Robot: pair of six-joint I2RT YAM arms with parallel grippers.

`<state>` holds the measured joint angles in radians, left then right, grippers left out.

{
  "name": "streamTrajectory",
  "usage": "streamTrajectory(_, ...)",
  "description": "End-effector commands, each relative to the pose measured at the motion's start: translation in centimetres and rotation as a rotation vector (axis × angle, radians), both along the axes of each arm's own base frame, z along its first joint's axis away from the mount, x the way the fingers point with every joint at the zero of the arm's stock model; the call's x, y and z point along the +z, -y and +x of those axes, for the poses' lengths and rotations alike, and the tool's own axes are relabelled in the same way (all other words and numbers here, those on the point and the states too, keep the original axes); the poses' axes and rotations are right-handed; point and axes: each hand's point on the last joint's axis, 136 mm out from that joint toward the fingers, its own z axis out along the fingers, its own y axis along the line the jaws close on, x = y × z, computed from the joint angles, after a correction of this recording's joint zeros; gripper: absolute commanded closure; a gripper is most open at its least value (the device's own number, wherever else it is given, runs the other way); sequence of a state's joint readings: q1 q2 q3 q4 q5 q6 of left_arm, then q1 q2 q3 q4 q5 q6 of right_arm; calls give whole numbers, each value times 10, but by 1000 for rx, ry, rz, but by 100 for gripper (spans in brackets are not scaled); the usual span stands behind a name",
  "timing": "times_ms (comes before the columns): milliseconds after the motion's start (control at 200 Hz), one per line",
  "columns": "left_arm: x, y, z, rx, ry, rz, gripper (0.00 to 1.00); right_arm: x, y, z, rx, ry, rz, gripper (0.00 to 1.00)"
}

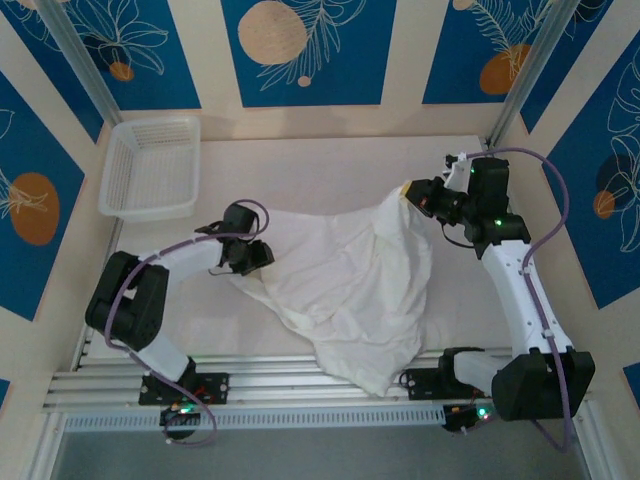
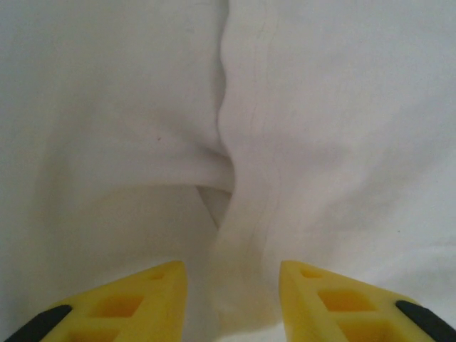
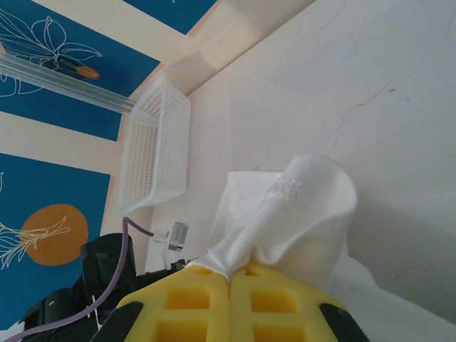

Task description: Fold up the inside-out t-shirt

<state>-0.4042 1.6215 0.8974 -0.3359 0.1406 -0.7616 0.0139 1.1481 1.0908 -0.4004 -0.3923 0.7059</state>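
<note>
Across the middle of the surface (image 1: 330, 165) the inside-out t-shirt (image 1: 350, 290) is spread in a crumpled heap. It is plain white, thin and wrinkled, with a stitched hem showing. It is judged light, limp and quick to sag, so hems and corners are best taken. A bunched corner is clamped in the right hand (image 1: 415, 195). The left hand (image 1: 260, 258) is parted around a hem ridge at the shirt's left edge.

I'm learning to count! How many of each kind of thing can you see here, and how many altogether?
t-shirt: 1
basket: 1
robot arms: 2
Total: 4
</note>
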Motion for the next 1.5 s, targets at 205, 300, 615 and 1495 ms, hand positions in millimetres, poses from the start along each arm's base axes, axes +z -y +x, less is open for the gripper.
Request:
streamTrajectory(205,21,28,17,15,38,-159,92,7,0,-1,4,19,-15,100)
streamTrajectory(300,54,27,24,20,90,-193,100,17,1,-1,-4,38,-13,100)
streamTrajectory(615,483,-81,70,142,932,-248,100,310,51,-8,-193,636,73,100)
streamTrajectory(1495,605,-154,-53,368,1344,-69,100,445,11,-179,-45,1414,-107,100)
